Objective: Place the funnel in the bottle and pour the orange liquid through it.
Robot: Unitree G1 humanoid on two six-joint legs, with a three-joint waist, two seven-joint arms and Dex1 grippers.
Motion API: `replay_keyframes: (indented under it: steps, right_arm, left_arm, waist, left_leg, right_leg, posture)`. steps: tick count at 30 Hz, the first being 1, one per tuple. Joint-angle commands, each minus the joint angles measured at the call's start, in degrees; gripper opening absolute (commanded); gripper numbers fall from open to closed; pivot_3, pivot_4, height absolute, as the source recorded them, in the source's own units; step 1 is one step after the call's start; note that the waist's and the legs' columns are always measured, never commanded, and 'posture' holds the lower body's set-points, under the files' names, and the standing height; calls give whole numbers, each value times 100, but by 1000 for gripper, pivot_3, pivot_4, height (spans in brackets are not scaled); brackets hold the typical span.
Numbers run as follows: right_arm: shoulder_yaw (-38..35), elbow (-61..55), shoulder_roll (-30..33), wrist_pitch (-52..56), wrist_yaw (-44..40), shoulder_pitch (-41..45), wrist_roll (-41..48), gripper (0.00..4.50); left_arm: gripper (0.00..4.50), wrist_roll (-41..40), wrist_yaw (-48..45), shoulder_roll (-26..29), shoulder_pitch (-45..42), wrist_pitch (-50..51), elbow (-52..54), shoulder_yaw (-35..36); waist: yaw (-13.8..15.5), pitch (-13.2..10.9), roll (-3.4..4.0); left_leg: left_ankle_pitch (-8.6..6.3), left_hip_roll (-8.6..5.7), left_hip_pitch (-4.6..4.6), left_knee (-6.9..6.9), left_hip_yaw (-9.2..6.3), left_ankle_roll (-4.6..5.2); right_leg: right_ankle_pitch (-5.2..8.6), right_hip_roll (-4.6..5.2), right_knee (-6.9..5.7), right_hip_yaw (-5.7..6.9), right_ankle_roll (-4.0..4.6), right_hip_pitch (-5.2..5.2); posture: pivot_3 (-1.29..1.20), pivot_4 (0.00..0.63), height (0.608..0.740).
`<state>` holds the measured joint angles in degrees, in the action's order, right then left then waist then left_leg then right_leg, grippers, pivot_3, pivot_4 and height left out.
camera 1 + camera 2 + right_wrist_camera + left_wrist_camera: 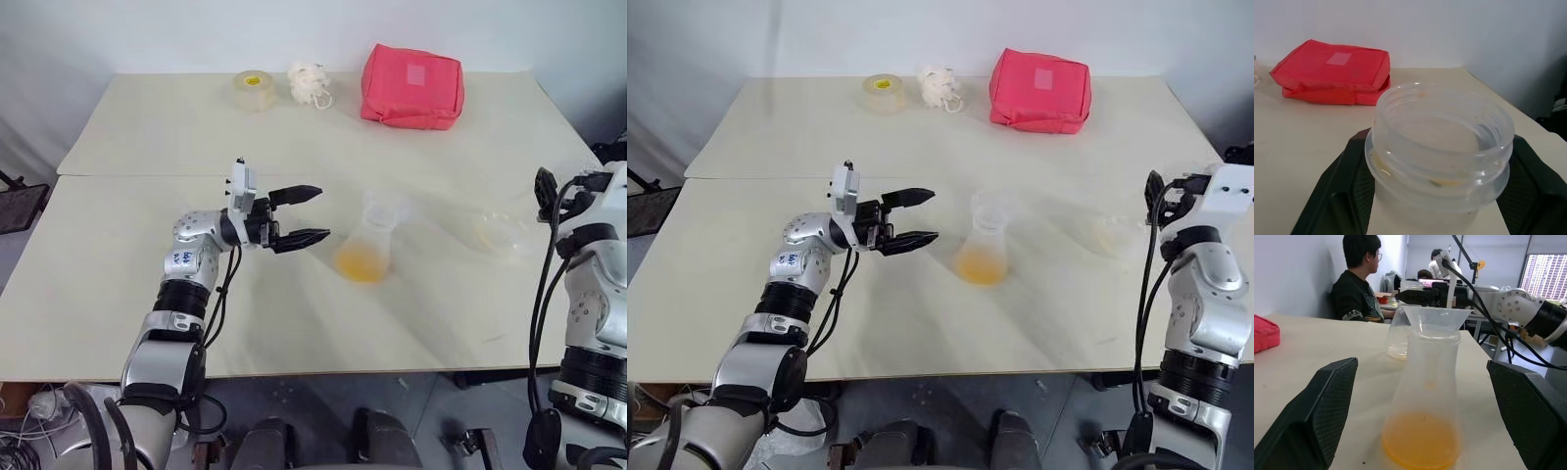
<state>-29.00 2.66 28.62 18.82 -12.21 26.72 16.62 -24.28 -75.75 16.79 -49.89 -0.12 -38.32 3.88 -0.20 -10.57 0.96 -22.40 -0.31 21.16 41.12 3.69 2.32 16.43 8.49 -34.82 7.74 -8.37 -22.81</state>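
Silver-grey arms w/ black cables, black ribbed fingers [297, 194].

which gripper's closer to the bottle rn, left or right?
Left. The left gripper sits just beside the bottle, open jaws pointing at it, apart. The right gripper is off at the table's right end, its fingers around the clear cup.

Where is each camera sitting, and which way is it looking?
Left eye and right eye views: on the head, looking forward and down at the table; both arms show, left gripper open.
Left wrist view: on the left arm, looking between its fingers at the bottle with the funnel and orange liquid.
Right wrist view: on the right arm, facing the clear cup between its fingers.
Shared: the red pouch shows in all.
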Motion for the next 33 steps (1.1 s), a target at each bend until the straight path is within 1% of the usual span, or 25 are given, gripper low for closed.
replay_keyframes:
  steps: [1,2,5,11,13,16,22,25,26,28,30,32,33]
  right_arm:
    - [-61,-172,15,-194,66,-5,84,4169]
    - [-53,-182,16,-201,69,-11,87,4473]
    - [-25,-228,36,-206,91,-9,88,4473]
    - [-68,-364,126,-262,27,71,218,4473]
    - [-96,-444,190,-313,-62,134,313,4473]
    - [-200,-534,279,-219,-149,293,585,4473]
    - [-142,-751,650,-146,-623,519,949,4473]
    - [-75,-1034,869,34,-1062,493,1272,4473]
    - [-37,-1208,987,160,-1322,397,1448,4473]
    - [30,-1645,1261,399,-2003,-3,1824,4473]
    - [13,-1955,1478,546,-2517,-424,2120,4473]
    - [-96,-2380,1836,539,-3407,-1530,2143,4473]
    - [-140,-2499,1968,523,-3685,-1929,2103,4473]
  left_arm:
    - [4500,29,120,106,56,134,320,16]
    - [4500,30,143,112,66,163,348,13]
    - [4500,109,208,173,89,268,467,-57]
    - [4500,264,570,304,98,813,674,-177]
    - [4500,268,704,329,86,975,725,-171]
    - [4500,266,859,333,110,940,820,-122]
    - [4500,120,1184,383,234,1525,1229,-76]
    - [4500,95,1332,440,307,1857,1466,-92]
    - [4500,80,1317,469,362,1913,1577,-101]
    - [4500,-159,878,535,566,1869,1885,-64]
    - [4500,-241,750,580,707,1815,2060,-38]
    - [4500,-167,655,774,959,1599,2234,-11]
    - [4500,-151,612,845,1047,1516,2293,4]
  waist:
    - [-3,0,0]
    - [-1,0,0]
    - [6,0,0]
    - [8,0,0]
    - [5,0,0]
    - [-1,0,0]
    - [7,0,0]
    - [10,0,0]
    - [10,0,0]
    - [13,0,1]
    - [20,0,0]
    - [46,1,-3]
    - [89,1,-3]
  left_leg:
    - [0,0,0,0,-1,0]
    - [0,0,-1,0,-1,0]
    - [0,0,0,2,-1,0]
    - [0,0,0,2,-1,0]
    - [0,0,0,2,-2,0]
    - [0,0,-1,1,-4,0]
    - [0,0,-1,2,-10,0]
    - [0,0,0,2,-9,0]
    - [0,0,0,2,-8,0]
    - [0,1,0,1,-10,0]
    - [0,2,-1,-2,-9,0]
    - [0,-2,2,-1,-8,0]
    - [0,-2,1,0,-9,0]
  right_leg:
    - [0,0,0,0,0,0]
    - [0,0,0,0,0,0]
    - [0,0,-1,0,0,0]
    - [0,0,-3,-1,0,0]
    - [0,0,-3,-1,0,0]
    - [0,0,-1,-2,0,0]
    - [0,0,-2,-2,0,0]
    - [0,1,-2,-3,0,0]
    - [0,1,-2,-2,0,0]
    - [0,1,-1,-1,0,0]
    - [0,-1,-3,3,0,0]
    - [0,0,1,3,0,2]
    - [0,0,0,2,0,2]
  posture:
    - [0,150,740]
    - [0,150,740]
    - [0,150,740]
    - [0,150,740]
    - [0,150,740]
    - [0,150,740]
    - [0,150,740]
    - [0,150,740]
    - [0,150,740]
    - [0,150,740]
    - [0,150,740]
    - [0,150,740]
    - [0,150,740]
